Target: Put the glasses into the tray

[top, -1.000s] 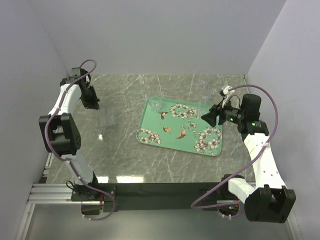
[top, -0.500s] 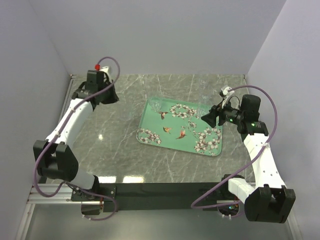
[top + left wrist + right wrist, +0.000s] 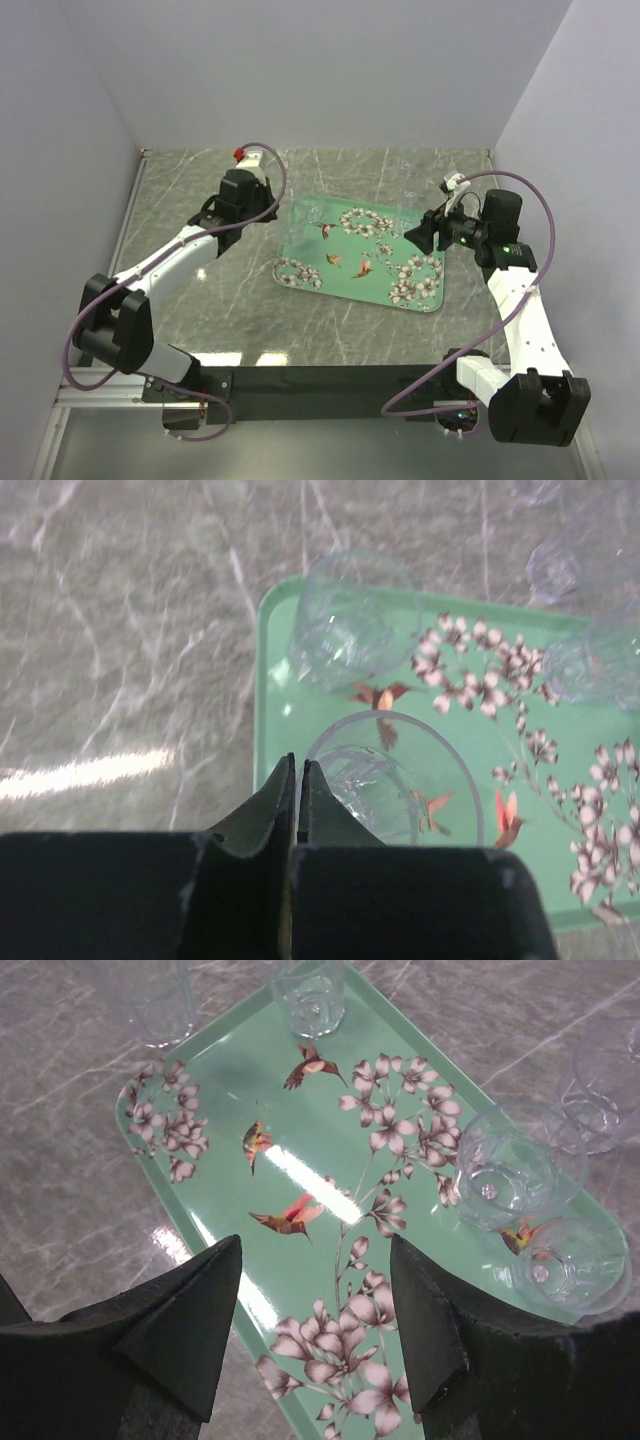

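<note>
From above, the left gripper (image 3: 277,207) hangs at the far left corner of the tray (image 3: 350,245), which lies on the marble tabletop (image 3: 250,310). The right gripper (image 3: 418,236) hovers over its far right corner.

Through the left wrist, the jaws are clenched on the rim of a clear glass (image 3: 400,790) above the tray. A second glass (image 3: 350,620) stands in the tray's corner.

Through the right wrist, the jaws are spread wide and hold nothing. Two more glasses (image 3: 505,1165) stand at the tray's end.
</note>
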Controlling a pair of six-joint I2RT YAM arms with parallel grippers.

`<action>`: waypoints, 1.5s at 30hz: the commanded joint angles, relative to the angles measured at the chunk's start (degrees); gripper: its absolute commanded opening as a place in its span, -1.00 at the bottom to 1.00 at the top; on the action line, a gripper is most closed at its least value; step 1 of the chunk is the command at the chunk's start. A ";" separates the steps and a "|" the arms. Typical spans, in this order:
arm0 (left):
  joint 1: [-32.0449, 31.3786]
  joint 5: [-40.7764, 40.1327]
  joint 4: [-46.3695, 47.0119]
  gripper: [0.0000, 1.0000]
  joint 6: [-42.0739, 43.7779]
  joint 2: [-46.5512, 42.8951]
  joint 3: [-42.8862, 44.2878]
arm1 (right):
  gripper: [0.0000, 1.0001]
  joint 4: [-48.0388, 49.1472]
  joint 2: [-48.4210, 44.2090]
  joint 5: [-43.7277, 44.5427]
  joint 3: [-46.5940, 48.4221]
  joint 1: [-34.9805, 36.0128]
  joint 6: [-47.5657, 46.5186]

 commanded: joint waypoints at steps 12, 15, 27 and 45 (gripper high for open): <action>-5.19 -8.92 21.64 -0.99 2.08 9.54 -1.23 | 0.36 2.28 0.30 1.69 -0.51 -0.76 -0.08; -5.46 -8.66 22.95 -0.99 2.87 10.42 -1.58 | 0.36 2.28 0.65 1.87 -0.60 -0.94 -0.08; -5.55 -5.23 23.05 -0.99 4.19 15.34 -0.88 | 0.36 2.20 1.00 2.40 -0.60 -1.20 -0.35; -6.07 -2.85 15.60 0.99 9.90 -4.33 -4.92 | 0.36 -0.61 1.70 3.54 2.29 -1.91 -3.24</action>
